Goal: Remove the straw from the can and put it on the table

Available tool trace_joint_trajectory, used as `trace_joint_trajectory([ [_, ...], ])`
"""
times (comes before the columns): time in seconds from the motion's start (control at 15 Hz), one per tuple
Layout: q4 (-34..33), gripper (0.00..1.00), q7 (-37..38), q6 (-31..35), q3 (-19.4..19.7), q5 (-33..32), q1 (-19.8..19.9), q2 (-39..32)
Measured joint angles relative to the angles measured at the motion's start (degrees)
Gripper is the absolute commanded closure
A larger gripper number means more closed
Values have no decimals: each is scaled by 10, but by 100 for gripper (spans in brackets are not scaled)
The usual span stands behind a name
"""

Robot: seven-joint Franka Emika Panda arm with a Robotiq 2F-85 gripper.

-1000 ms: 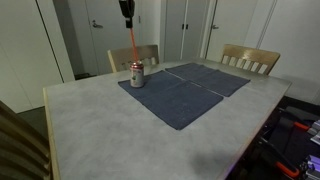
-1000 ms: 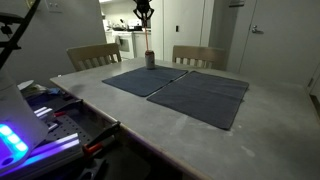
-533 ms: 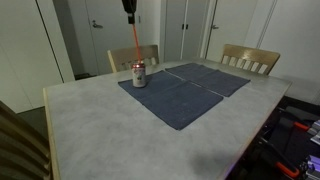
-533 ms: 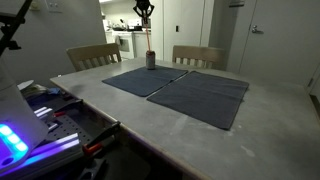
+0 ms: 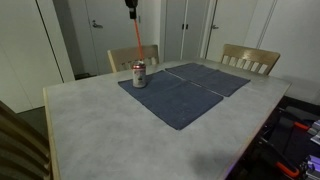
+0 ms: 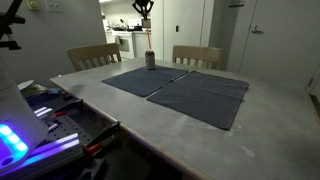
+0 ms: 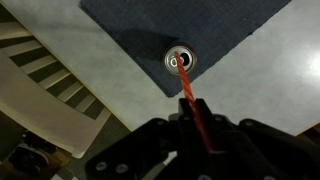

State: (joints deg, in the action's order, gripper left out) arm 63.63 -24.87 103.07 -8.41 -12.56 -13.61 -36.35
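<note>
Soft, even room light; the table (image 5: 120, 125) shows little shadow. The wrist view is dim, the gripper (image 7: 195, 128) blurred.

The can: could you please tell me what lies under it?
The can stands near the corner of a blue placemat, which lies on the table. The patch of mat directly beneath it is covered by the can itself.

My tool (image 5: 130, 4) rises through the three moments and is now at the very top edge of the frame in an exterior view, partly cut off. The straw (image 5: 137, 40) pinched in it rises too, and more of its orange-red length shows above the can (image 5: 138, 74). In the wrist view, its lower end reaches only the can's mouth.
</note>
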Motion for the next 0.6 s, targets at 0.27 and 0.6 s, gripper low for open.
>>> trace_joint_trajectory([
  [0.27, 17, 98, 12, 1, 0, -9, -2, 18],
  [0.6, 63, 98, 55, 3, 10, -10, 4, 64],
])
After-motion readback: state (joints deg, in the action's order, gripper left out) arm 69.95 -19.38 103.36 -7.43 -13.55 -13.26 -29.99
